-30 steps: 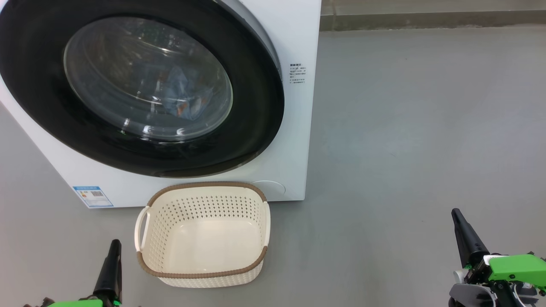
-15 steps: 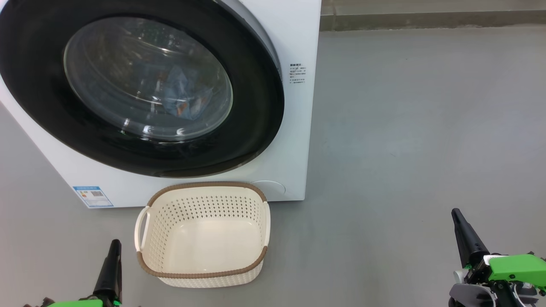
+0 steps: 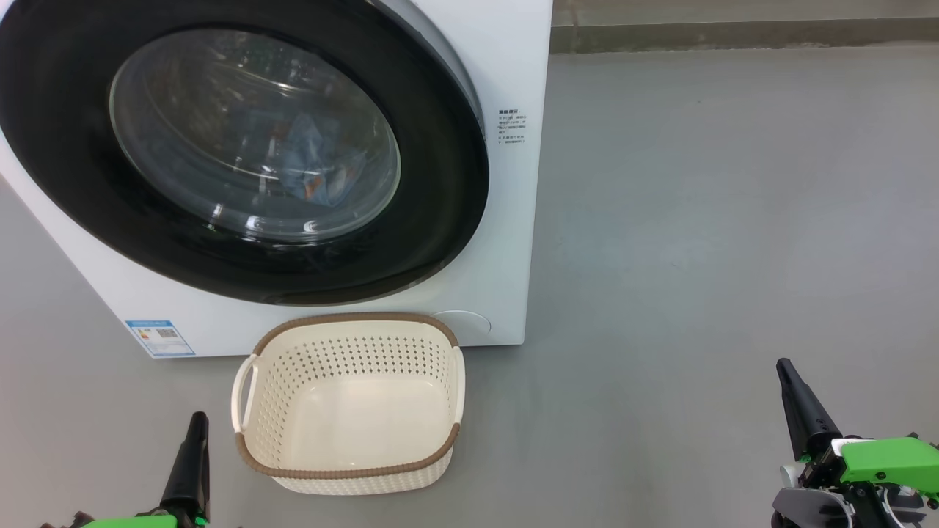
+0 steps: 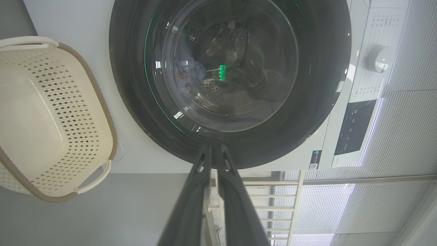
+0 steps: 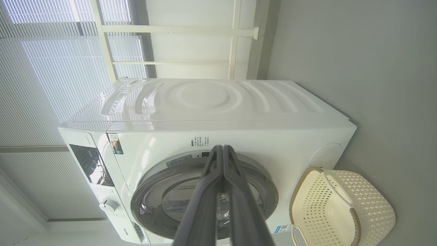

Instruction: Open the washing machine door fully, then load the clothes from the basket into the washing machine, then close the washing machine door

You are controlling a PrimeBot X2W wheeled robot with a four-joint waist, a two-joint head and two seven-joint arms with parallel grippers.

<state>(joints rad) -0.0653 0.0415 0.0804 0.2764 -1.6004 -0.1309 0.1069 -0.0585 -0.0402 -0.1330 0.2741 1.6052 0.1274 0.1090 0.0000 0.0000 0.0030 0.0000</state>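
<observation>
White washing machine (image 3: 506, 73): front-loader standing on the grey floor (image 3: 697, 220); blue label sticker (image 3: 160, 337) at the lower corner of the front panel; round control dial (image 4: 375, 58) on the panel beside the display.
Black-rimmed door (image 3: 440, 183): glossy rim around a bulging clear glass porthole; slightly ajar, its latch side standing off the machine front.
Blue clothes (image 3: 319, 165): light blue fabric with an orange patch, seen through the porthole, lying inside the drum.
Cream basket (image 3: 352, 471): perforated plastic, brown woven-look rim, white side handles; upright on the floor just in front of the machine, below the door; its bare inner base is in view.
Left gripper (image 3: 196, 429): lower left of the head view, near the basket's left side, apart from it; jaws pressed together, holding nothing; in the left wrist view the fingertips line up with the door's black rim.
Right gripper (image 3: 788, 378): lower right of the head view, over bare floor, well apart from basket and machine; jaws pressed together, holding nothing.
</observation>
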